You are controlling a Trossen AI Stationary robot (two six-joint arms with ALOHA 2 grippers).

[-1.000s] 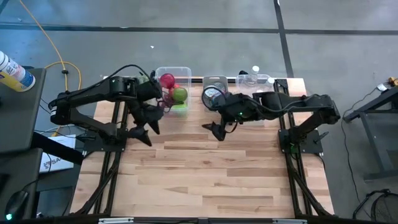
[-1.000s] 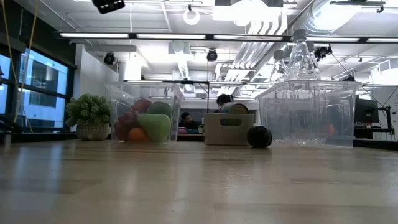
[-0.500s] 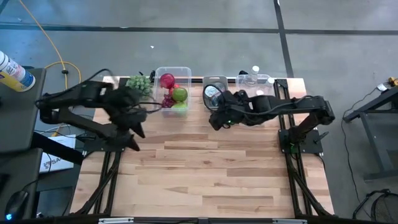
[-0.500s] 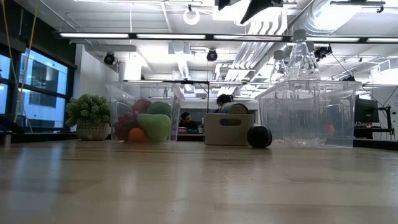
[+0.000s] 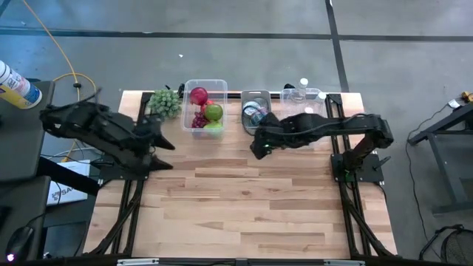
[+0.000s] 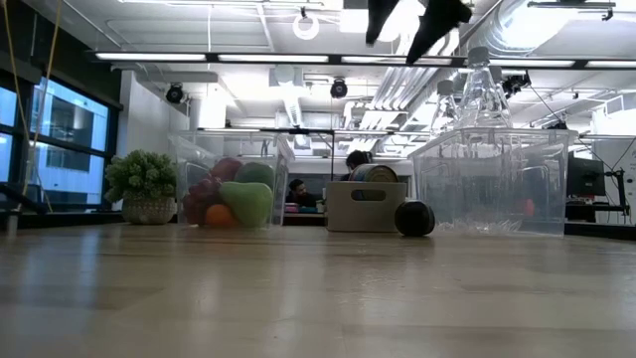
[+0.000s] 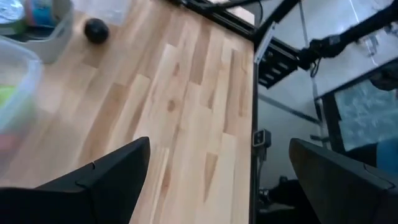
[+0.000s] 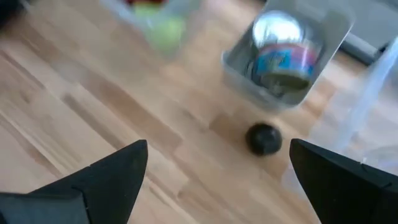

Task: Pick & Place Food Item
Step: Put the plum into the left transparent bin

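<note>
**Now both grippers hang empty, the dark fruit sits alone on the table**

Well, the right gripper (image 5: 259,150) is up off the wood with its fingers spread wide and nothing between them, poised near the back of the table (image 5: 251,199). Just ahead of it in the right wrist view lies the small dark round fruit (image 8: 263,138), resting on the boards beside the grey bin (image 8: 283,59) that holds a tin can (image 8: 281,48). From table height, that same dark ball sits between the grey bin and the big clear box (image 6: 492,182) with bottles in it.

Over on the other side, the left gripper (image 5: 164,142) is out at the table's left edge, fingers wide apart, empty too. Behind it stand the green potted plant and the clear tub of fruit (image 5: 205,107), with apple and red pieces inside.
</note>
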